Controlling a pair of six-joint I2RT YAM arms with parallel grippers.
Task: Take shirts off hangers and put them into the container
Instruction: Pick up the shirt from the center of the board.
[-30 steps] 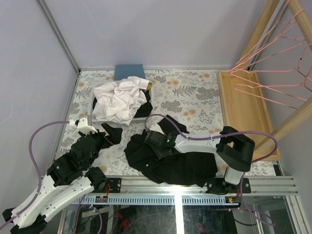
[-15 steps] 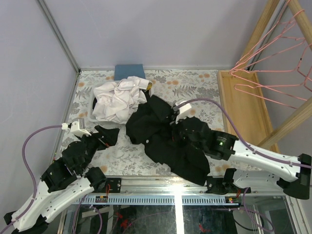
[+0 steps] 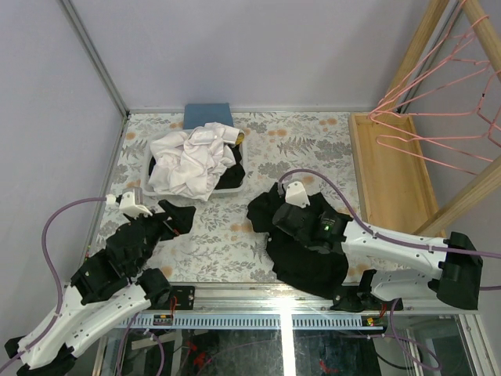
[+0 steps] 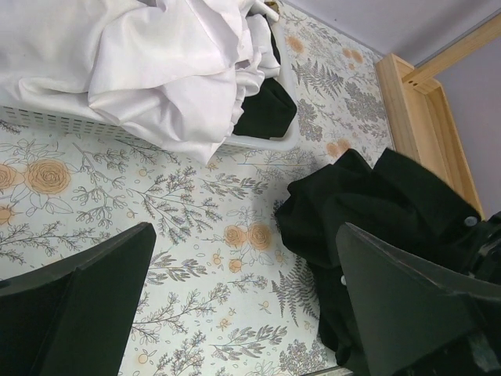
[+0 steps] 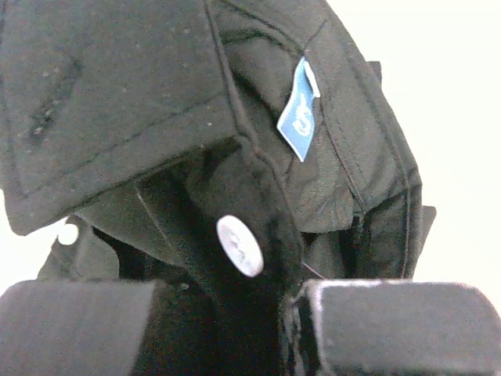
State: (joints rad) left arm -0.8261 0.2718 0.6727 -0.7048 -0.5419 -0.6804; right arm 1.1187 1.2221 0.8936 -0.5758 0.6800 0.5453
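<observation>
**A:** Which step is this, starting from the left?

**B:** The left pincer [image 3: 178, 217] hangs just in front of the white basket [image 4: 47, 121], spread as wide as it goes. It holds nothing and touches nothing. The basket has a crumpled white shirt [image 3: 188, 164] heaped in it, with some black cloth tucked at its right end.

**A:** And to the right of the basket?

**B:** A black shirt [image 3: 309, 258] lies bunched on the surface, right of the basket and nearer the arms, not touching it. The right pincer [image 5: 235, 325] is pinched almost closed on a fold of that shirt, close to a white button and a blue label.

**A:** So it's off its hanger?

**B:** I'd say so. The pink hangers [image 3: 391, 102] far to the right of the basket all hang bare. The step looks like the carry, and the next move calls for lifting the cloth high enough to clear the basket's rim and swinging it left before letting go.
</observation>
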